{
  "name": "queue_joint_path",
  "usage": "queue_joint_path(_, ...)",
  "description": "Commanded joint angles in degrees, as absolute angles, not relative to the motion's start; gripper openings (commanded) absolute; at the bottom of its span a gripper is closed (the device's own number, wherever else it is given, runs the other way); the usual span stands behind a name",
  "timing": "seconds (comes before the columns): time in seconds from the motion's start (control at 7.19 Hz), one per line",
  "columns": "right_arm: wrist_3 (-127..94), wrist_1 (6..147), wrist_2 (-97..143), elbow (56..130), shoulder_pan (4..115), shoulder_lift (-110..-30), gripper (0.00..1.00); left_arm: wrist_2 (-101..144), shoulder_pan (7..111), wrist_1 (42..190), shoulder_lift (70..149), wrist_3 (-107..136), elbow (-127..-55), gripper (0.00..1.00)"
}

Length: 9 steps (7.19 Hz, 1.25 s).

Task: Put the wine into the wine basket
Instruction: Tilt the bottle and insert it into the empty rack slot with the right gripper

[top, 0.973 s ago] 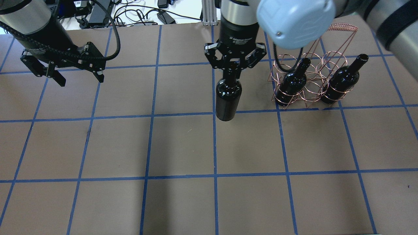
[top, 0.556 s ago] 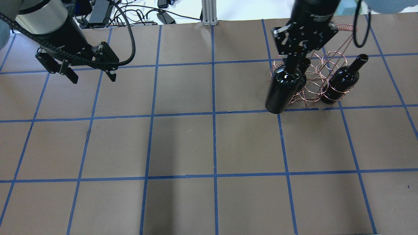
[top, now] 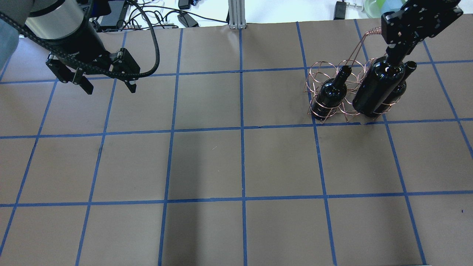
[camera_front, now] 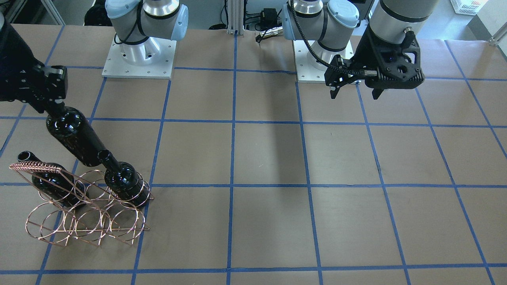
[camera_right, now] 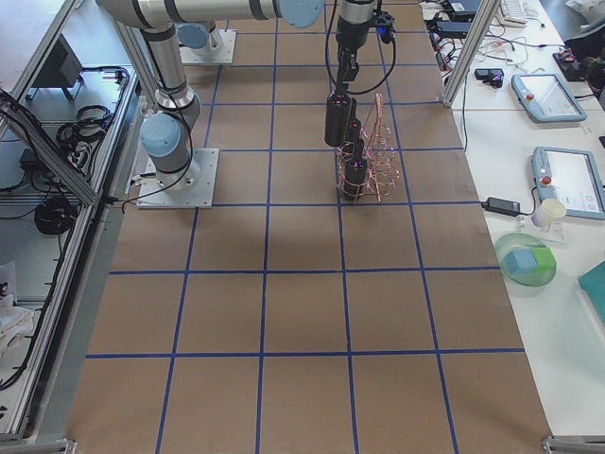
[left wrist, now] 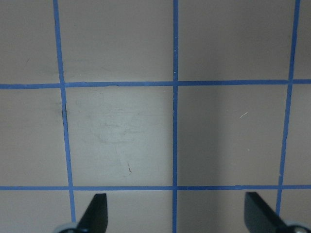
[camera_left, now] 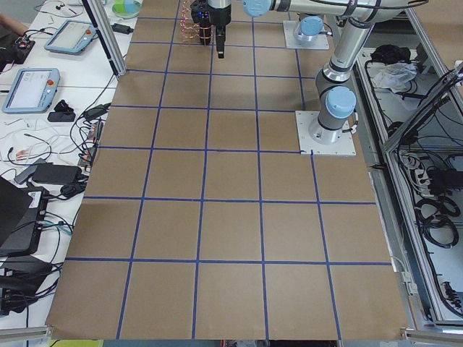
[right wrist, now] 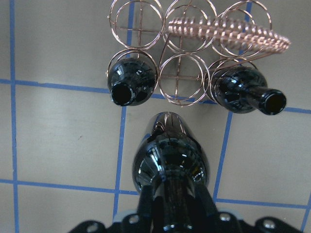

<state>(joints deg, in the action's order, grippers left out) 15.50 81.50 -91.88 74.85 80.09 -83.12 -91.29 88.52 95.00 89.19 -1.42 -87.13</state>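
Note:
My right gripper (top: 396, 57) is shut on the neck of a glossy black wine bottle (top: 376, 90) and holds it lifted and upright just before the middle of the copper wire wine basket (top: 349, 79). Two more black bottles stand in the basket's near row of rings: one at the left end (top: 330, 96) and one at the right end (top: 401, 87), partly hidden behind the held bottle. In the right wrist view the held bottle (right wrist: 170, 165) hangs just before the basket (right wrist: 187, 53), between the two seated bottles. My left gripper (top: 111, 88) is open and empty, far to the left.
The table (top: 236, 166) is brown paper with a blue tape grid. Cables and an aluminium post (top: 234, 13) lie beyond its far edge. The basket's wrapped handle bar (camera_front: 35, 166) rises slanted above the rings.
My right gripper has carried the bottle from the table's middle rightward, past the basket's left end to before its middle. My left gripper has drifted slightly right and stayed open.

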Motion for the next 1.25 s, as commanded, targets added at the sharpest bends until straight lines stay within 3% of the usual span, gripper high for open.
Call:
queue_joint_path(0.0, 13.9, 83.2, -91.5, 69.6, 79.9, -78.2, 0.24, -91.3, 88.8, 95.1, 89.2, -1.6, -87.2, 1.00)
queue_joint_path(1.11, 14.6, 88.4, -91.1, 72.9, 79.9, -74.3, 0.23, -91.4, 88.9, 95.1, 88.9, -1.7, -87.2, 1.00)
